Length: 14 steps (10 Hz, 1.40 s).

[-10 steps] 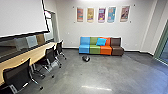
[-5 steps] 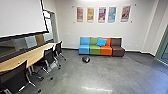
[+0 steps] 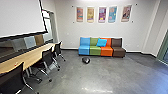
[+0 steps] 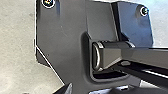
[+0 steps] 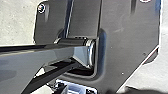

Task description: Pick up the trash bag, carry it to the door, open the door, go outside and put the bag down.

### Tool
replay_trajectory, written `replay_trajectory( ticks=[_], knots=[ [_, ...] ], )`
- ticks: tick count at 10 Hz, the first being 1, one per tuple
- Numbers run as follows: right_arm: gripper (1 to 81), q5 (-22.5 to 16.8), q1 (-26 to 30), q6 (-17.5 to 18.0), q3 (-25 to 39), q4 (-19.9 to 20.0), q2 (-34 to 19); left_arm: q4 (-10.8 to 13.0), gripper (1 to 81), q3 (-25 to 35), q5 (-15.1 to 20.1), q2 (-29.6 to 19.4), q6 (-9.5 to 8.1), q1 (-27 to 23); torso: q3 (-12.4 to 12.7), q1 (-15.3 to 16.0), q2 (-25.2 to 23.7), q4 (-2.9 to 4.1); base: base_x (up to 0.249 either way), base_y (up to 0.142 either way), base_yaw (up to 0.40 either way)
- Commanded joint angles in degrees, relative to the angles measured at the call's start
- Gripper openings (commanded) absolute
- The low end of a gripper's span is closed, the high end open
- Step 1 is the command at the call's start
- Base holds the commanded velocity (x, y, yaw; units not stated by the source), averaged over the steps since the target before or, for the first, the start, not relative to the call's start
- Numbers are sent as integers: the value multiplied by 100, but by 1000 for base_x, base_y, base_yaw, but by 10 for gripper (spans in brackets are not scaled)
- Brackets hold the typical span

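A small, dark, shiny bundle, which looks like the trash bag, lies on the grey floor ahead, in front of the sofa's left half. At the right edge of the head view stands a green-framed glass section; I cannot tell whether it is a door. Dark shapes low in the left wrist view may belong to my left gripper. The right wrist view has a dark shape along its edge that may be my right gripper. What either one holds cannot be made out.
A sofa in blue, green, orange and brown stands against the back wall, with a blue cushion on it. Along the left runs a long wooden table with black chairs beside it. A white screen hangs above the table.
The head camera's picture has shifted: the bag and sofa appear slightly lower and nearer, and the closest chair has slid farther toward the left edge. The bag stays on the floor.
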Motion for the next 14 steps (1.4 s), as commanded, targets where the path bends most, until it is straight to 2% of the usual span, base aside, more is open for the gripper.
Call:
replay_trajectory(
  ticks=[1,3,14],
  knots=[
    [811,-398,202,-78,97,-61,62,64,811,17,390,-32,11,-234,0,0,0,0,154,0,0],
    [811,-407,229,-70,70,-88,167,47,811,17,390,-59,11,-225,0,0,0,0,154,0,0],
    [811,-407,202,-78,35,-105,9,-15,811,17,329,3,-42,-120,2,0,0,0,177,0,0]
  ],
)
